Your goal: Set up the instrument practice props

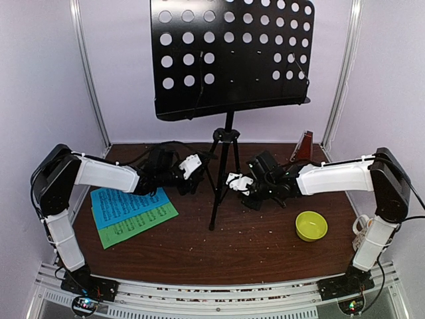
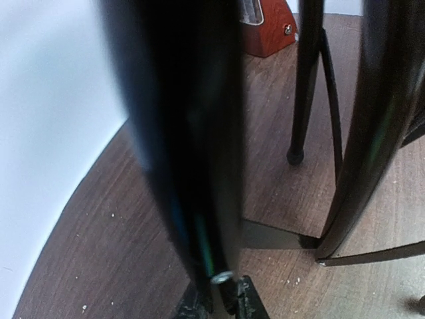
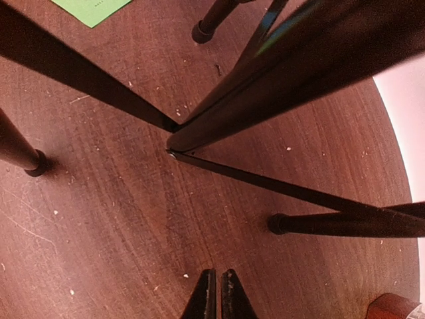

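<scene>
Left fingers (image 2: 254,304) clamp a music stand leg (image 2: 192,133); right fingers (image 3: 202,299) closed, empty

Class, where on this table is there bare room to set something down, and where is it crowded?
Free: the near strip of table between the music sheets and the yellow bowl, before the music stand. Crowded: mid-table, where left claw and right claw flank its legs; back right, the metronome.

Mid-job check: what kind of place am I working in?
Probably a staged robot test booth, not a music room: plain white walls closely enclose a wooden table, where a music stand and sheets are laid out as props.
</scene>
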